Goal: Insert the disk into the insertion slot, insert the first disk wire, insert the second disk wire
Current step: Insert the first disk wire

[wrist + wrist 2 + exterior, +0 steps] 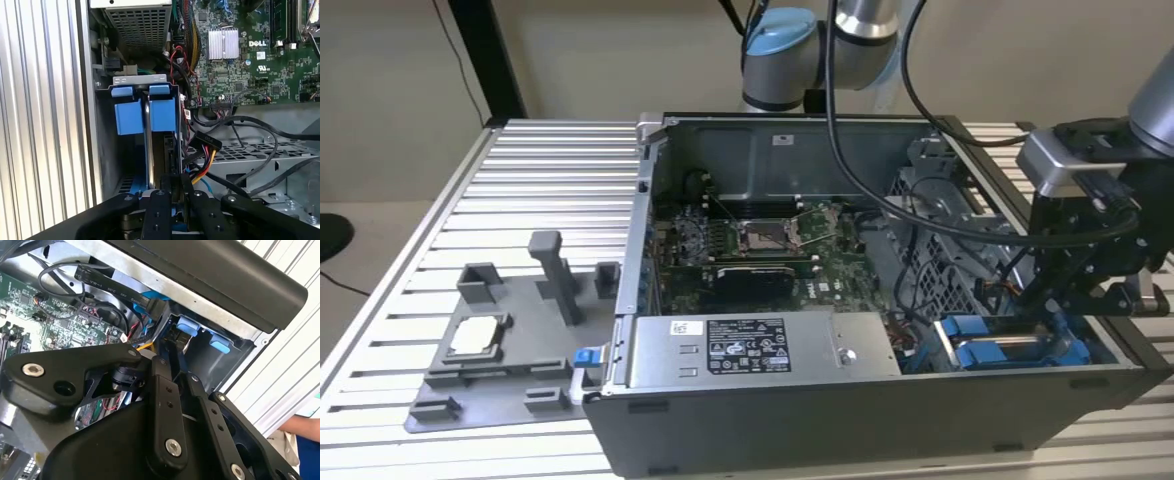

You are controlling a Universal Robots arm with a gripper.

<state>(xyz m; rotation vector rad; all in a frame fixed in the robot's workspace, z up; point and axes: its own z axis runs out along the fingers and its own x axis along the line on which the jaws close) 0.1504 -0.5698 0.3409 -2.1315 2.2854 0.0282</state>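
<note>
**Setting.** The case [854, 440] lay open on the slatted table [520, 180]. The arm reached down into the case corner at the exterior view's right. There the gripper [1049, 318] stood lowered among blue drive fittings, near the power supply [761, 345].

**Slot.** The slot [137, 80] sat against the case wall, just beside the power supply, with two blue tabs at its mouth.

**Disk.** The disk [162, 114] stood on edge inside the slot, on the side nearer the motherboard [260, 60]. Its blue carrier was what showed (the metal face and label were turned out of sight). How deep it was seated could not be judged.

**Gripper.** In both wrist views the gripper [177, 184] [175, 377] was directly over the disk's near end and in line with it. Whether it was clamped on the carrier or released could not be determined, and contact was equally unclear.

**Wires.** A black connector [206, 142] with yellow, red and black leads lay just beside the slot, near the gripper. Whether it was plugged into the disk could not be told. Black cables [250, 122] crossed the perforated cage [260, 150].

**Other.** A grey fixture [507, 340] sat on the table at the exterior view's left, apart from the case. It held a small pale block [474, 335]. In the second wrist view, a person's blue sleeve [307, 450] showed beyond the case.
</note>
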